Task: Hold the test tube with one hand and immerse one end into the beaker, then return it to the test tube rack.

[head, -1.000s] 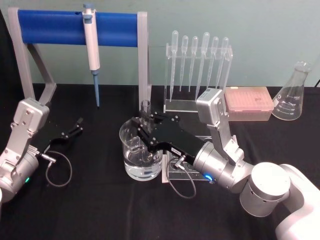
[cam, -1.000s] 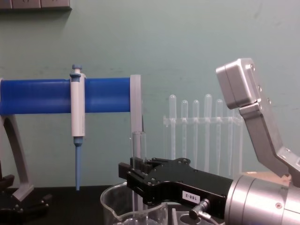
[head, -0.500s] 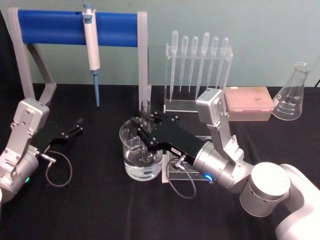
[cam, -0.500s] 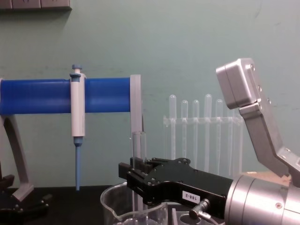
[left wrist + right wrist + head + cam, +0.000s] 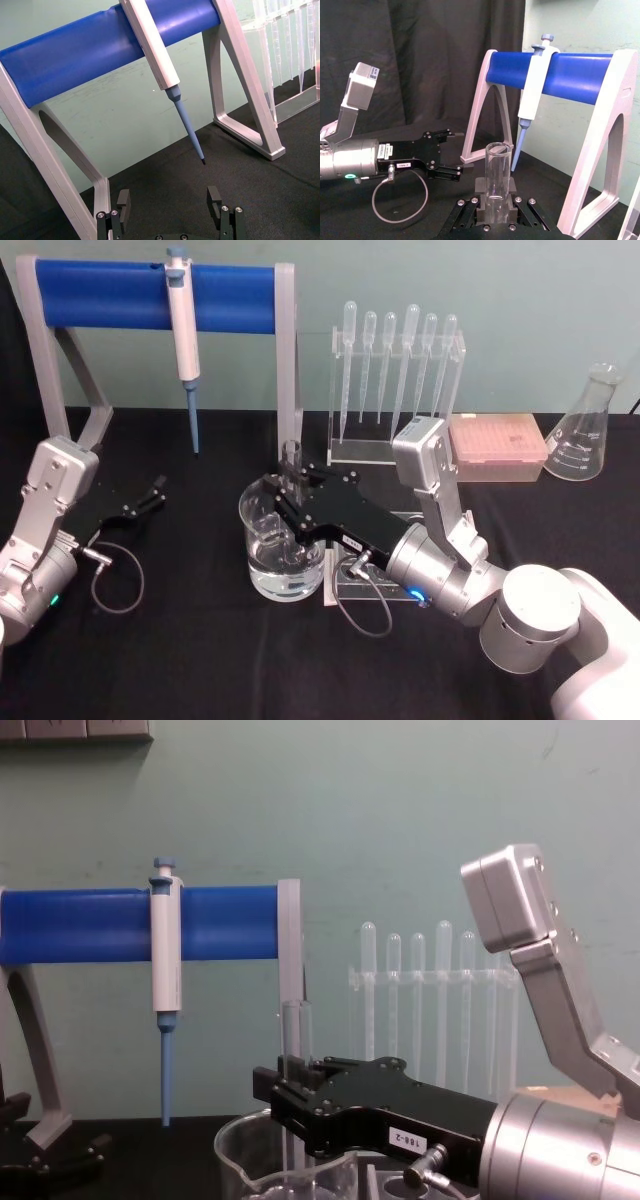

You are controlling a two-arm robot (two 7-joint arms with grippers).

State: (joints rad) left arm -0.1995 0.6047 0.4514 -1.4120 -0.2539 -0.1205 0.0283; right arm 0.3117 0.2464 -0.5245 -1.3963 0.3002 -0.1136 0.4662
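Note:
The test tube (image 5: 291, 456) stands upright in my right gripper (image 5: 287, 492), whose black jaws are shut on its middle. Its lower end reaches down inside the beaker (image 5: 254, 525), a wide glass with clear liquid at the bottom. From the chest view, the test tube (image 5: 294, 1032) rises above the right gripper (image 5: 286, 1095), over the beaker (image 5: 232, 1148) rim. In the right wrist view the open rim of the test tube (image 5: 497, 167) sits above the jaws. My left gripper (image 5: 155, 491) rests open on the table at the left, and its fingers (image 5: 123, 204) stand apart with nothing between them.
A white-and-blue pipette (image 5: 182, 328) hangs on the blue-bar stand (image 5: 110, 295) behind the beaker. A clear rack of plastic pipettes (image 5: 395, 375), a pink tip box (image 5: 497, 445) and a conical flask (image 5: 585, 428) line the back right. A cable loop (image 5: 117, 580) lies by the left arm.

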